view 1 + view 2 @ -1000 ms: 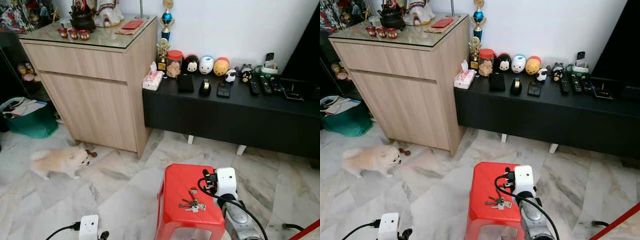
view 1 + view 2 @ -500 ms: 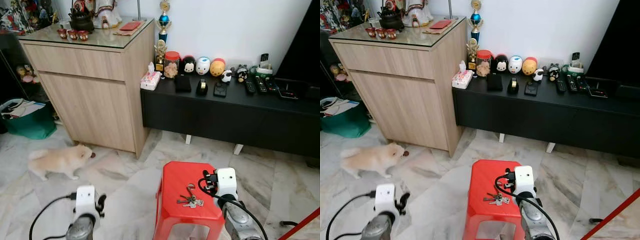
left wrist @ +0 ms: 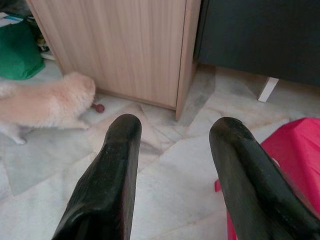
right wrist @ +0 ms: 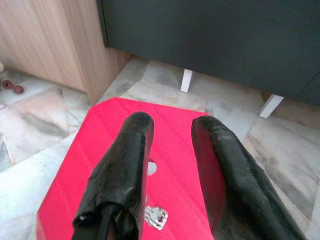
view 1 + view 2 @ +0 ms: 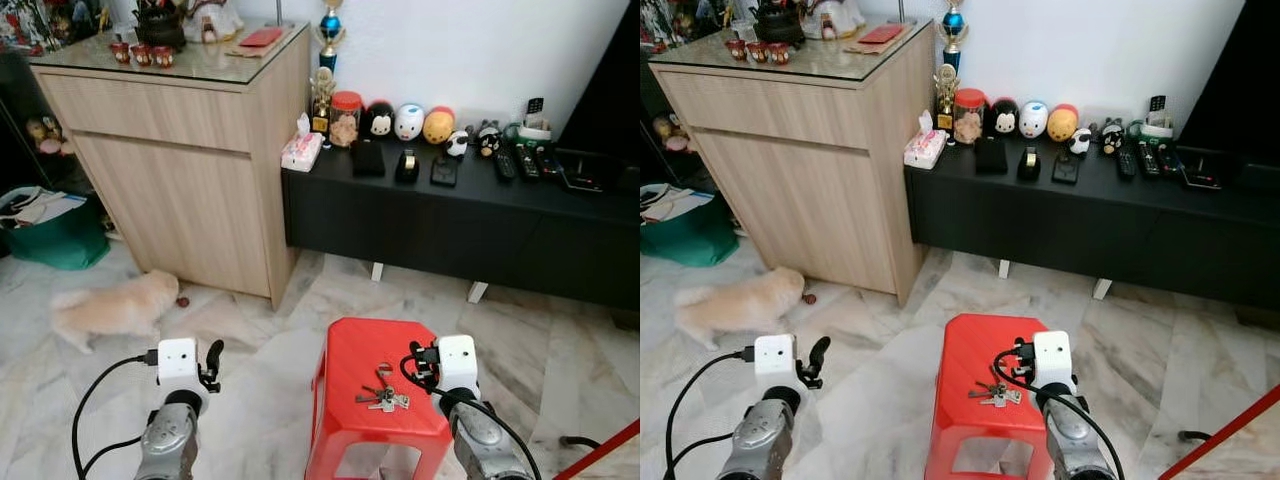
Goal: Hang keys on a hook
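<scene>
Red stool (image 5: pixel 370 350) carries the keys (image 5: pixel 382 399), just left of the right gripper (image 4: pixel 170 165) (fingers parted, empty). Left gripper (image 3: pixel 172 150), spread wide, hovers farther off.

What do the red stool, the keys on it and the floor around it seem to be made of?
The red stool looks like moulded plastic: uniform glossy red, rounded edges, a small hole in the seat. The keys look metal, silvery with a dull shine, though they are too small to tell more. The floor looks like polished marble or marble-look tile: pale slabs with grey veining and visible joints.
</scene>
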`<state>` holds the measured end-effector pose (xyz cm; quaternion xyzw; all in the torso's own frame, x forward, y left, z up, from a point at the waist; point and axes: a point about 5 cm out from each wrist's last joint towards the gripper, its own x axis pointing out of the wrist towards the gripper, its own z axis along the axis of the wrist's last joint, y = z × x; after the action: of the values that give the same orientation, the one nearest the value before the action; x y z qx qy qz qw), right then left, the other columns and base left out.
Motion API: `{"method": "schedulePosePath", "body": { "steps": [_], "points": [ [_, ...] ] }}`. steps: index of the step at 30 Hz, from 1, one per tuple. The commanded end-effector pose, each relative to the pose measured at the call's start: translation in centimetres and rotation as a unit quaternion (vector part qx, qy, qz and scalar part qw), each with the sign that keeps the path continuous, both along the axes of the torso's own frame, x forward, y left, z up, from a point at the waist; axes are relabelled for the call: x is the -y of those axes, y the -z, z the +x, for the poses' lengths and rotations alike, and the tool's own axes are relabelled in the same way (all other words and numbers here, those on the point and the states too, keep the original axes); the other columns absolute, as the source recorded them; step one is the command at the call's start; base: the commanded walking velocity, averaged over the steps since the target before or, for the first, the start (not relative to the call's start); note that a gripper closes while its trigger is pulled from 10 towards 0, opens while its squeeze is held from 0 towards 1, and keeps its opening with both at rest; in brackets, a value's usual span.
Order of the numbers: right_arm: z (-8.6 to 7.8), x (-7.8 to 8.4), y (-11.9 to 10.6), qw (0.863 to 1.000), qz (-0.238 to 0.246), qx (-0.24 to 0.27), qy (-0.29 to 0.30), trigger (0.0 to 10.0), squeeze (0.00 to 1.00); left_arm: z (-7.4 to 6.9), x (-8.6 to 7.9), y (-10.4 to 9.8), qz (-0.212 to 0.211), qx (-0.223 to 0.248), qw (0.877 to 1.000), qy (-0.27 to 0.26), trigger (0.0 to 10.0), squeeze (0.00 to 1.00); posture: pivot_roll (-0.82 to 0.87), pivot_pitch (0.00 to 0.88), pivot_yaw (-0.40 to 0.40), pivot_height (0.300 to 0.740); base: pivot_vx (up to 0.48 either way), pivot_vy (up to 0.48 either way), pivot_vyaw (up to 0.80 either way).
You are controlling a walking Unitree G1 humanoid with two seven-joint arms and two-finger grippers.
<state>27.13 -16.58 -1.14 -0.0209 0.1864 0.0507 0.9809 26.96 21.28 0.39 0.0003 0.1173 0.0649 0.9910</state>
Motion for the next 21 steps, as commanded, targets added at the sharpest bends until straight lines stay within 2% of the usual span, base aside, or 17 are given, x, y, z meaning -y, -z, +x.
{"method": "schedulePosePath", "body": {
  "steps": [1,6,21],
  "points": [
    [-0.14,0.24,0.12,1.000,-0.002,-0.004,-0.001,10.0,0.00,-0.21,0.33,0.26,-0.003,-0.003,1.000,-0.002,10.0,0.00,0.00,0.000,-0.034,0.642,0.000,0.000,0.00],
    [-0.24,0.34,0.08,1.000,-0.002,0.002,-0.002,10.0,0.00,0.08,0.89,0.11,0.002,-0.001,1.000,0.013,10.0,0.00,0.00,0.000,-0.033,0.642,0.000,0.000,0.00],
    [-0.13,0.08,-0.04,1.000,0.003,0.006,-0.010,10.0,0.00,0.07,1.14,0.22,0.001,-0.004,1.000,0.014,10.0,0.00,0.01,0.000,-0.037,0.642,0.000,0.000,0.00]
  ]
}}
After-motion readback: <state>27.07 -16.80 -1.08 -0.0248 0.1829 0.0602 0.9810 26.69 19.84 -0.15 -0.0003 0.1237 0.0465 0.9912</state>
